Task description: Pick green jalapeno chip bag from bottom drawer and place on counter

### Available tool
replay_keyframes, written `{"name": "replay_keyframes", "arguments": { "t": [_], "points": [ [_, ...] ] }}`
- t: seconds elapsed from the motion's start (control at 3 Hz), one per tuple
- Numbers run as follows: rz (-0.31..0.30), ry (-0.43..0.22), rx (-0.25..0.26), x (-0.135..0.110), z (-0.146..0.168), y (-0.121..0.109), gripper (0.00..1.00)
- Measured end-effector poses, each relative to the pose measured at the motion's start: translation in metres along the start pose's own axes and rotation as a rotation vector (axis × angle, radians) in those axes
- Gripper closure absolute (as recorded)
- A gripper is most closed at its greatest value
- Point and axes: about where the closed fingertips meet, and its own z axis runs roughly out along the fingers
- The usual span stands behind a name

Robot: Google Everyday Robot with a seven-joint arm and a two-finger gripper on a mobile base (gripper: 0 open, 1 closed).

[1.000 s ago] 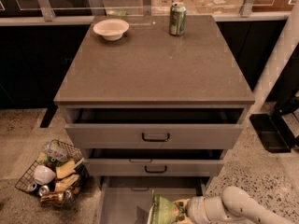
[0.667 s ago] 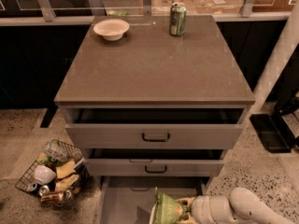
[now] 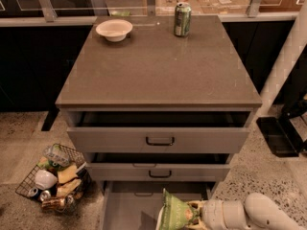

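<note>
Jaws: clamped on the right edge of the green jalapeno chip bag (image 3: 171, 213), which stands upright.
Wire basket (image 3: 29, 178): on the floor left of the cabinet, holding cans and wrappers.
Bowl (image 3: 114, 29): back left of the counter (image 3: 158, 73).
Bottom drawer (image 3: 125, 207): pulled open, with the bag over its right half.
Green soda can (image 3: 182, 19): at the back of the counter, right of the bowl.
Gripper (image 3: 194, 215): low, reaching in from the right over the drawer.

Table (image 3: 158, 71): grey-brown, faintly speckled.
Bowl (image 3: 114, 30), far-left corner: cream.
Soda can (image 3: 182, 19), far edge: green, silver top.
Upper drawers (image 3: 110, 140): grey, with black handles (image 3: 159, 141).
Bottom drawer (image 3: 127, 207): plain grey inside.
Chip bag (image 3: 173, 213): light green, pale lettering, white edge.
Hand (image 3: 194, 213), below the near edge over the bottom drawer, clasping the chip bag: off-white.
</note>
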Motion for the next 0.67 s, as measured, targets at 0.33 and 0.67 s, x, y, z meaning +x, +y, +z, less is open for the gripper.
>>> {"name": "replay_keyframes", "arguments": {
  "t": [0.33, 0.67],
  "points": [
    [0.008, -0.022, 0.002, -0.013, 0.002, -0.002, 1.00],
    [-0.007, -0.029, 0.041, -0.048, -0.005, 0.002, 1.00]
  ]
}}
